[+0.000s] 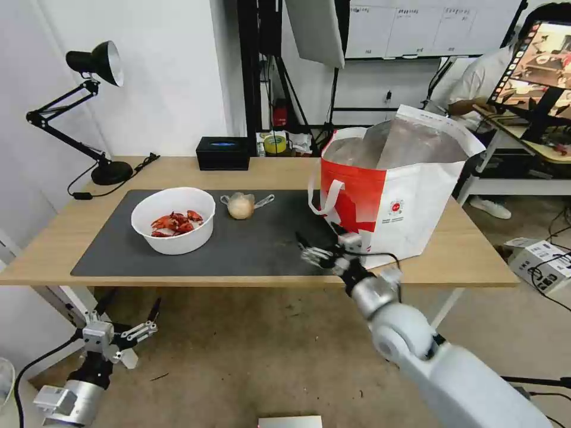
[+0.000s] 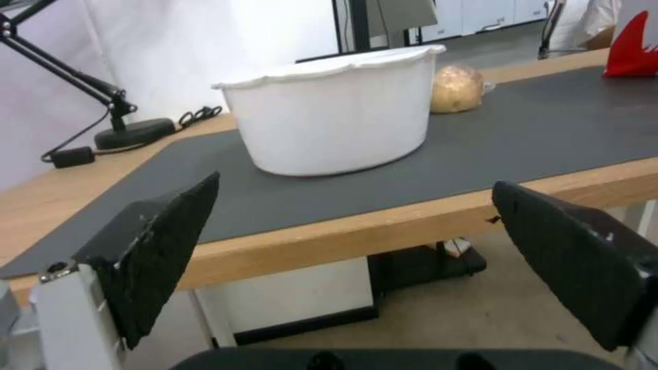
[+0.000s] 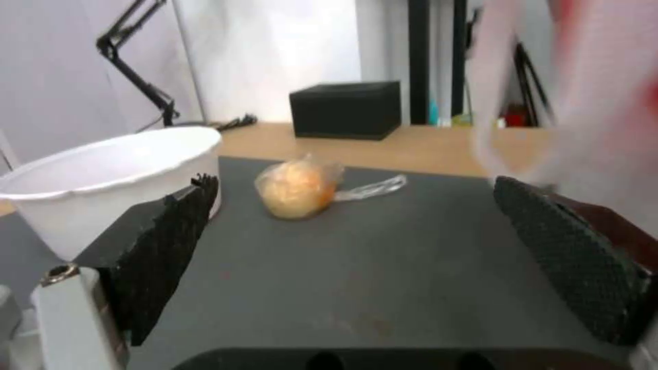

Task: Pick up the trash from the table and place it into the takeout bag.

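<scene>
A white round bowl [image 1: 173, 219] with red crayfish shells stands on the dark mat [image 1: 250, 244], left of middle. A small clear bag with a beige lump [image 1: 241, 205] lies just right of it. The red-and-white takeout bag [image 1: 392, 190] stands open at the table's right, foil lining showing. My right gripper [image 1: 310, 249] hovers open over the mat, beside the bag's front corner, facing the lump [image 3: 296, 188] and the bowl [image 3: 103, 180]. My left gripper [image 1: 134, 330] hovers open just in front of the table's front edge, facing the bowl [image 2: 336, 110].
A black box [image 1: 223, 153] sits at the table's back edge, and a black desk lamp [image 1: 95, 107] stands at the back left with its cord on the wood. A cluttered desk with a screen and a seated person lies behind the bag at the right.
</scene>
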You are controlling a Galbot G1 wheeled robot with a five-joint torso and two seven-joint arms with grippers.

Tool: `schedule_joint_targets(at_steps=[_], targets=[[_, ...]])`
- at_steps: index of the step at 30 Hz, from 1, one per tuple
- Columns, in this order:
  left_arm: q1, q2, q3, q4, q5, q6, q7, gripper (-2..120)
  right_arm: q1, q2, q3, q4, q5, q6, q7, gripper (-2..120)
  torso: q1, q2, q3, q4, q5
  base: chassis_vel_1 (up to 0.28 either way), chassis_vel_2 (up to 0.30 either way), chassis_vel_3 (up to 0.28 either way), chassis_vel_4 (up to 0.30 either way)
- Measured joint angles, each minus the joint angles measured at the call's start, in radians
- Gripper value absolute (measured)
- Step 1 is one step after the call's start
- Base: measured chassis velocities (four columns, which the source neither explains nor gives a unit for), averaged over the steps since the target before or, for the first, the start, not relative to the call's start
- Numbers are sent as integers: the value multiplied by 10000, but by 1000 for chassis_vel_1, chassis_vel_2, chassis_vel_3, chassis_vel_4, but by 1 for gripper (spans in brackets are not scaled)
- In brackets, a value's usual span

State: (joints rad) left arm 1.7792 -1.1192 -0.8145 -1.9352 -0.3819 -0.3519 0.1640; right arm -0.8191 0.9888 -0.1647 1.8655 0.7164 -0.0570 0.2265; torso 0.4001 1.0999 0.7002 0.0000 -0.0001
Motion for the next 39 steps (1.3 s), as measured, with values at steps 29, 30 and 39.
schedule_joint_targets(at_steps=[29, 30, 39], targets=[[57, 58, -98, 113, -52, -19, 111, 100, 5497, 4633, -2342, -7977, 200, -947, -108, 100, 1, -1, -1, 0, 0, 0, 0, 0, 0], [57, 58, -98, 113, -52, -19, 111, 100, 5497, 4633, -2342, -7977, 200, -947, -108, 100, 1, -1, -1, 0, 0, 0, 0, 0, 0], [104, -111, -95, 139, 7, -116, 130, 100, 6383, 5335, -2545, -9307, 150, -1236, -782, 100, 0, 1, -2, 1, -1, 0, 0, 0, 0]])
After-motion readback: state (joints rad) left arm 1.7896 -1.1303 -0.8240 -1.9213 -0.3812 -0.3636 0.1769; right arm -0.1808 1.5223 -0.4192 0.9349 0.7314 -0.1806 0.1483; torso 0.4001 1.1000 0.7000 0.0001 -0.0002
